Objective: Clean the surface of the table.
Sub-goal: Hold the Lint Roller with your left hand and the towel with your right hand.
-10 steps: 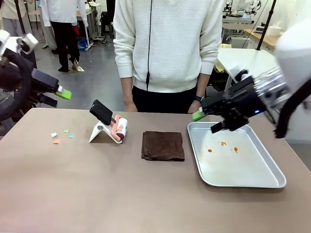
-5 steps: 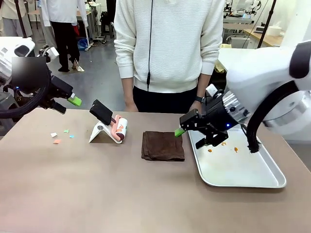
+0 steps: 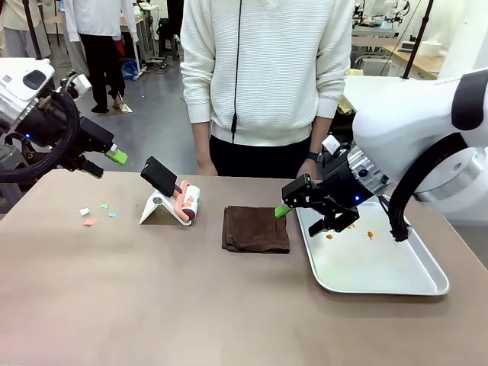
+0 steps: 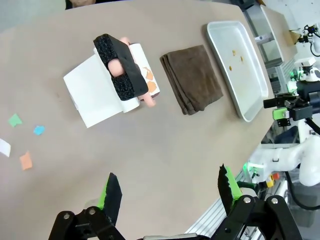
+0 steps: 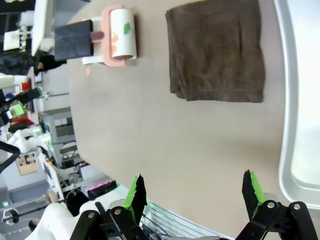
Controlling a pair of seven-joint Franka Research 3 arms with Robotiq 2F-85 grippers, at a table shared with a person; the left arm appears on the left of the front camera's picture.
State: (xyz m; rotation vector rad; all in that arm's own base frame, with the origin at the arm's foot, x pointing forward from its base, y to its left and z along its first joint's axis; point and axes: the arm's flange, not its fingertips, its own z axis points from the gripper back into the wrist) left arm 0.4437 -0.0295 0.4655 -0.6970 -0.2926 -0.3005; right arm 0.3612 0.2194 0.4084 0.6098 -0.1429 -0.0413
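**Both arms move in, jaws wide, nothing held**

Since a second ago the right gripper has swung left and down from the tray's far edge. It now hangs over the gap between the cloth and the tray, near their far corners. The left gripper has come inward from the picture's left edge and now hovers above the table's far left corner. Over the last half second neither has shifted much.

Both grippers stand fully spread and hold nothing. The wrist views show bare green pads with only tabletop between them.

The table spans the whole foreground, brown and matte, and everything sits on its far half. From left to right:
- A few small paper scraps in white, green, blue and orange lie near the left edge.
- A lint roller with a pink frame leans on a white stand, its black handle up.
- The folded dark brown cloth lies flat near the middle.
- The metal tray sits on the right with some orange crumbs in its far part.

Cloth and tray are near each other but apart. A person in a white sweater stands at the far edge, hands down behind the table.
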